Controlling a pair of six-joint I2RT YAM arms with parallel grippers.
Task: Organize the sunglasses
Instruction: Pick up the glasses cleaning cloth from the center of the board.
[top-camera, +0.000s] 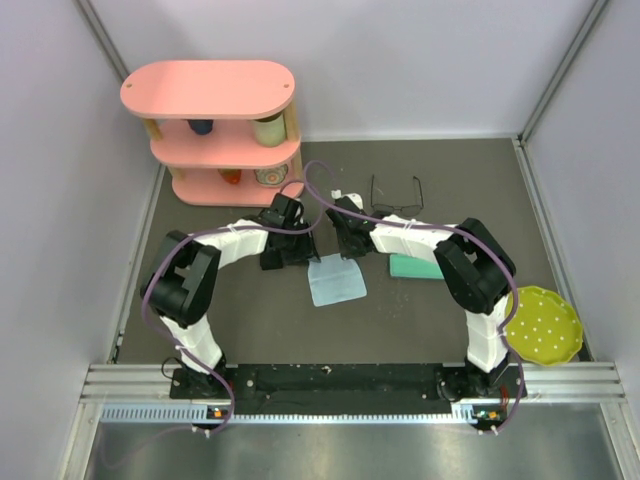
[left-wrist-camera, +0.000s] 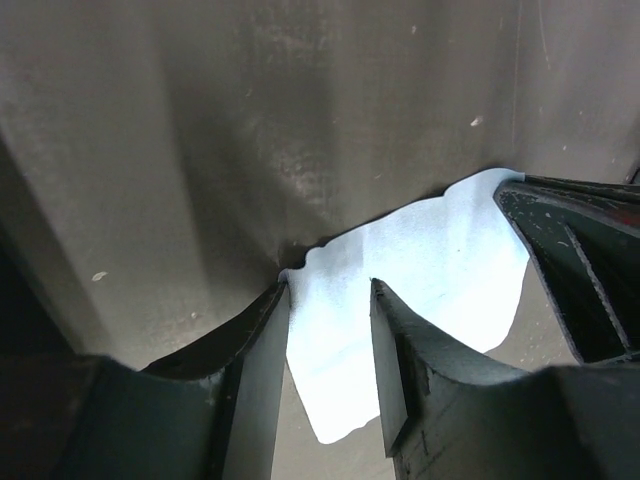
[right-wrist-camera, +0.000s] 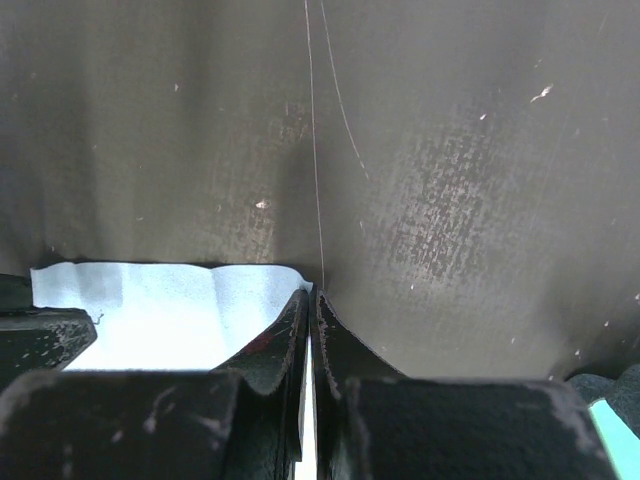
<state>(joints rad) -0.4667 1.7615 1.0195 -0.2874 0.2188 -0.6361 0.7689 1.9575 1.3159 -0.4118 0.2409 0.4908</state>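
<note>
We see the thin dark wire-framed sunglasses with roundish lenses (top-camera: 397, 208) lying on the dark grey table mat (top-camera: 460, 180), unfolded, with their arms pointing toward the back wall. They sit to the right of the pink three-tier oval shelf (top-camera: 210, 90) and just beyond the right arm's wrist, and neither gripper touches them. A small white shape (top-camera: 345, 194) shows just to their left, half hidden by the arm and a purple cable; we cannot tell what it is. Both arms reach inward and meet over the light blue square cloth (top-camera: 336, 280), which lies on the mat nearer the bases. The left gripper (left-wrist-camera: 328, 292) stands partly apart. There is a clear gap between its dark fingers (left-wrist-camera: 255, 350), and the cloth's wavy far edge shows through that gap, so nothing is clamped there. The right gripper (right-wrist-camera: 310, 295) is closed, its two fingers pressed together to a hairline slit. The cloth's edge runs right up to its tips from the left, and a pale sliver shows in the slit — whether the fabric is actually pinched, we cannot tell. In the left wrist view the right gripper's black tip sits at the cloth's far right corner. A teal oblong case (top-camera: 415, 267) lies under the right forearm, just right of the cloth. A yellow-green round plate with pale dots (top-camera: 543, 325) rests at the mat's near right edge, well apart from the rest.
</note>
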